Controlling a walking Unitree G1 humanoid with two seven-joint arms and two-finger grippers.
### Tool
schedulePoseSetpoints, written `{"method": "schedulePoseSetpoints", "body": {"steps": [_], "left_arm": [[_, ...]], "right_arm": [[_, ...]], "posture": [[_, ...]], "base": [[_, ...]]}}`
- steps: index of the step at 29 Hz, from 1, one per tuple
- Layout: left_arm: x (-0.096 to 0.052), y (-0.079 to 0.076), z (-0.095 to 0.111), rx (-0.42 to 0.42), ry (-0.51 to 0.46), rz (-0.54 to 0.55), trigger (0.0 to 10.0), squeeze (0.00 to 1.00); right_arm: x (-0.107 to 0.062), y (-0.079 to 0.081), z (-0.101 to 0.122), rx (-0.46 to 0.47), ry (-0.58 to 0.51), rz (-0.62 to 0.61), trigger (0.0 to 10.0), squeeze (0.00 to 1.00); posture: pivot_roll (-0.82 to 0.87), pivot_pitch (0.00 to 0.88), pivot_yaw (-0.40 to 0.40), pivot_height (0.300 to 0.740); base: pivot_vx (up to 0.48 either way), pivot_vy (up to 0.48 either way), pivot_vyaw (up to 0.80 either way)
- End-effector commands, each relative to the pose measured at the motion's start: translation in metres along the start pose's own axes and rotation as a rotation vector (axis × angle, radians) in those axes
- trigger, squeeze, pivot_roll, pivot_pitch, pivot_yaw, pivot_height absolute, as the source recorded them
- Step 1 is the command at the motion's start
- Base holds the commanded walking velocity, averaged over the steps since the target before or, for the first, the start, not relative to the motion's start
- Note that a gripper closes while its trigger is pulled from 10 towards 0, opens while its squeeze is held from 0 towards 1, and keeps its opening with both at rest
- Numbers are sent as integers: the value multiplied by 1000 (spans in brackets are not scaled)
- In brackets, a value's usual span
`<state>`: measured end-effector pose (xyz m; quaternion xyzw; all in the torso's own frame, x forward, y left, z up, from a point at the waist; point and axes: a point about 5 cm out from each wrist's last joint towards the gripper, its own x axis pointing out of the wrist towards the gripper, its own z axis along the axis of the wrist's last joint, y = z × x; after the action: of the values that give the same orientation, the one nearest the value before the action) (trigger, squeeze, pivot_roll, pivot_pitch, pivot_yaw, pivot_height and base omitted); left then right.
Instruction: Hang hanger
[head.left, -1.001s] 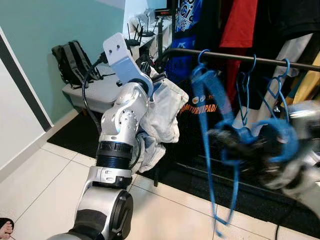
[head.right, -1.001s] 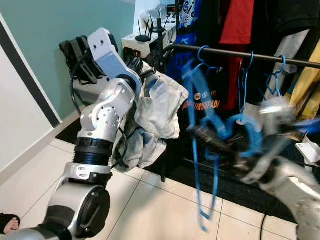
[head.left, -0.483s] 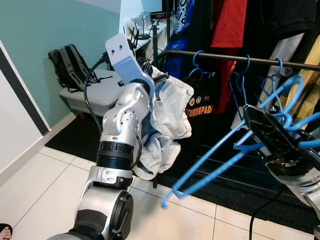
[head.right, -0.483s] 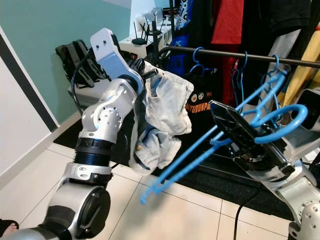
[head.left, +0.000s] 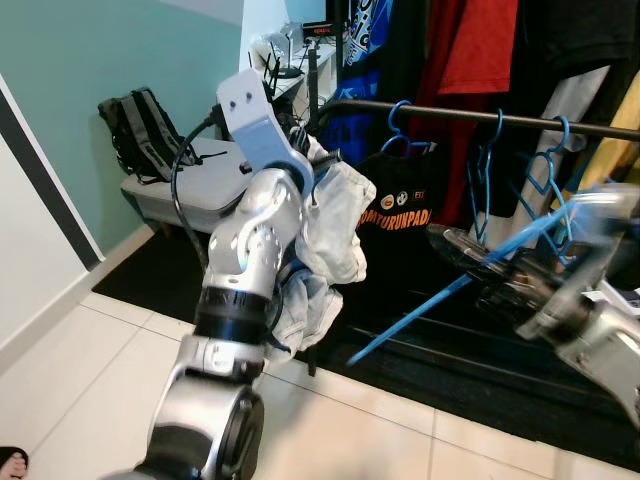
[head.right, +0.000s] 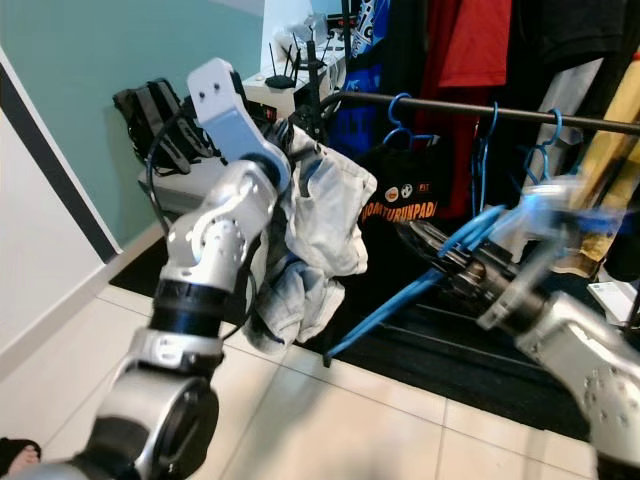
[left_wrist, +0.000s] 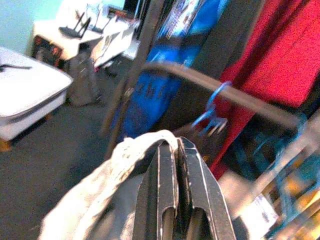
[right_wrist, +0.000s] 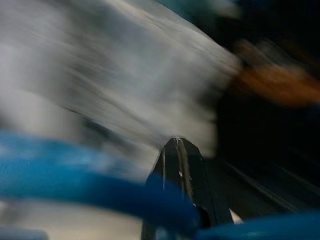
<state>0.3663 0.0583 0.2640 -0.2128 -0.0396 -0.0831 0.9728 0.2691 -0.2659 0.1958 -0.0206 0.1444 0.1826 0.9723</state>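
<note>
A blue hanger (head.left: 470, 285) is carried in the right gripper (head.right: 440, 255), whose fingers are clamped on it near its hook end; one long arm of the hanger slants down and towards the robot's left, ending low above the black mat (head.left: 480, 375). The right arm is blurred, so the exact grip on the hanger cannot be made out. The hanger is held below and in front of the rail (head.left: 470, 117), well short of it, and is not hooked on.

The left gripper (left_wrist: 176, 165) is pinched shut on a white garment (head.left: 335, 225), which is held up near the left end of the rail and droops over the left forearm.

The step in hand is judged to be the drawing of the hanger down and away from the rail. Other blue hangers (head.left: 487, 180) are already hung there, beside dark, red and blue clothes.

For the next move, the hanger would have to be brought further down, away from the rail. Whether the garment is meant to go on the hanger cannot be told.
</note>
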Motion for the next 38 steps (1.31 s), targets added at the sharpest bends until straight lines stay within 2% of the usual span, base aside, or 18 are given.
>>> {"method": "schedulePoseSetpoints", "body": {"steps": [1,3,6,9,11,12,15,16,17,18,22,23,24,25,28,29,32,38], "left_arm": [[-6,7,-14,21,56,-12,10000,0],[-10,27,-18,50,99,-33,10000,0],[-12,31,-20,68,108,-42,10000,0],[-16,44,-24,151,134,-70,10000,0],[-20,55,-30,187,167,-77,10000,0],[-26,70,-41,247,204,-95,10000,0],[-26,70,-41,247,204,-95,10000,0],[-34,85,-55,318,244,-110,10000,0],[-34,85,-55,318,244,-110,10000,0],[-45,105,-81,380,320,-100,10000,0],[-45,105,-81,380,320,-100,10000,0],[-61,122,-111,423,411,-98,10000,0],[-61,122,-111,423,411,-98,10000,0],[-78,138,-138,430,506,-78,10000,0],[-93,149,-158,413,581,-65,10000,0],[-105,158,-171,481,641,-71,10000,0],[-114,165,-179,497,680,-63,10000,0],[-120,171,-179,463,664,-62,10000,0]], "right_arm": [[-3,-16,-20,-138,158,-139,10000,0],[-14,-29,-41,-289,357,-204,10000,0],[-15,-29,-44,-282,369,-197,10000,0],[-17,-23,-62,-250,449,-146,10000,0],[-19,-20,-75,-264,516,-109,10000,0],[-21,-15,-91,-258,570,-71,10000,0],[-21,-15,-91,-258,570,-71,10000,0],[-22,-16,-103,-290,617,-75,10000,0],[-22,-16,-103,-290,617,-75,10000,0],[-20,-16,-114,-289,600,-83,10000,0],[-20,-16,-114,-289,600,-83,10000,0],[-16,-16,-123,-315,579,-92,10000,0],[-16,-16,-123,-315,579,-92,10000,0],[-13,-14,-132,-312,546,-104,10000,0],[-11,-12,-141,-305,530,-109,10000,0],[-10,-11,-149,-295,532,-117,10000,0],[-10,-10,-152,-284,527,-126,10000,0],[-5,-23,-137,-122,369,-242,10000,0]], "posture": [[-127,0,52,740],[-127,0,52,740],[-127,0,52,740],[-115,0,48,740],[-109,0,46,740],[-100,0,42,740],[-100,0,42,740],[-101,0,41,740],[-101,0,41,740],[-101,0,41,740],[-101,0,41,740],[-118,0,49,740],[-118,0,49,740],[-118,0,50,740],[-118,0,50,740],[-115,0,49,740],[-119,0,51,740],[-119,0,59,740]], "base": [[0,0,0],[0,0,0],[0,0,0],[0,0,0],[0,0,0],[0,0,0],[0,0,0],[0,0,0],[0,0,0],[0,0,0],[0,0,0],[0,0,800],[0,0,800],[0,0,800],[0,0,796],[0,0,794],[0,0,794],[0,0,317]]}}
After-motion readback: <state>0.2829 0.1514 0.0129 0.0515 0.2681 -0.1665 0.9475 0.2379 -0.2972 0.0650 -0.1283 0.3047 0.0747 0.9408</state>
